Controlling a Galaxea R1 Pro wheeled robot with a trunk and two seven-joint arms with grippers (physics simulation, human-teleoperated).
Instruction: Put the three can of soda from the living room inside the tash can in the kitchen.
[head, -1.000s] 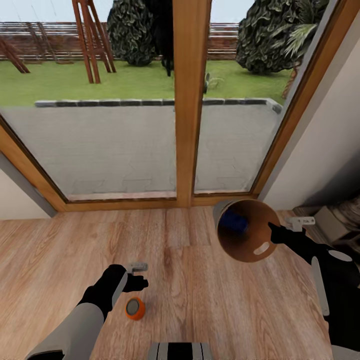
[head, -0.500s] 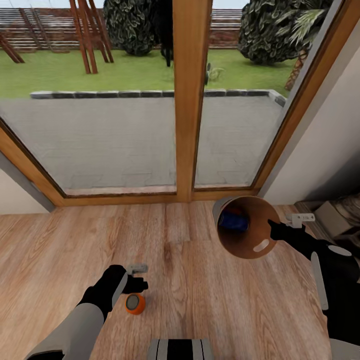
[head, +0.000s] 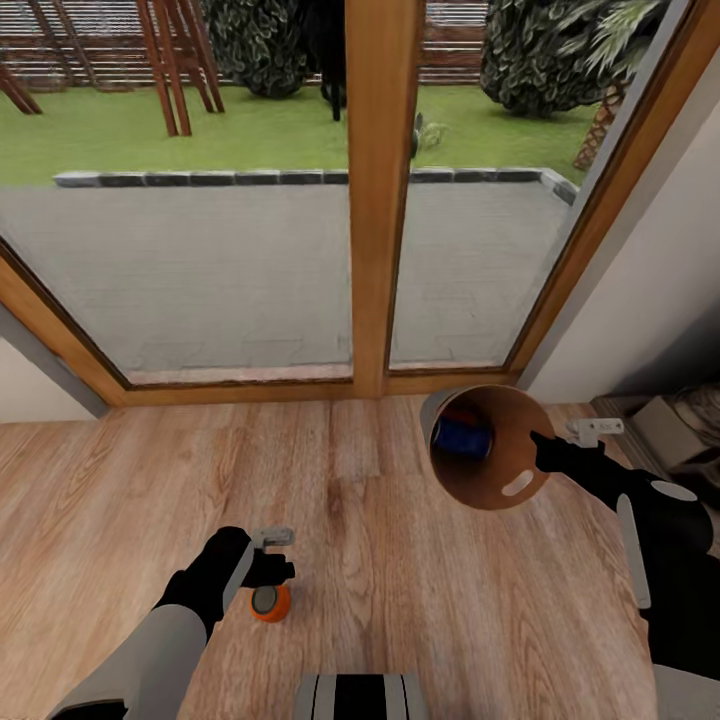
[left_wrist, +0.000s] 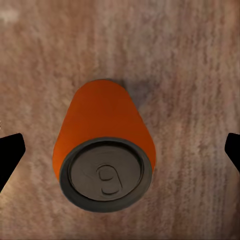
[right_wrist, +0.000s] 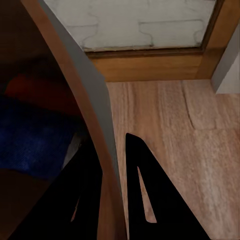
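Note:
An orange can of soda (head: 269, 604) with a grey top stands upright on the plank floor. My left gripper (head: 268, 579) hangs open just above it. In the left wrist view the can (left_wrist: 105, 155) sits between the fingertips (left_wrist: 10, 150), which are spread wide and clear of it. My right gripper (head: 538, 447) is shut on the rim of the tash can (head: 500, 478), held tilted above the floor with its coppery inside facing me. A blue can (head: 462, 436) lies inside. In the right wrist view the fingers (right_wrist: 142, 190) pinch the bin wall (right_wrist: 82, 95), with the blue can (right_wrist: 35, 140) and an orange-red one (right_wrist: 45, 90) inside.
Wood-framed glass doors (head: 380, 200) stand straight ahead, with a patio and lawn behind them. A pale wall (head: 650, 290) runs along the right, with grey ornate stonework (head: 680, 420) at its foot. Bare plank floor (head: 120, 500) spreads to the left and in front.
The head view has shifted slightly, sliding the doors and floor up the picture. My left gripper has come down closer to the orange can. The bin stays held.

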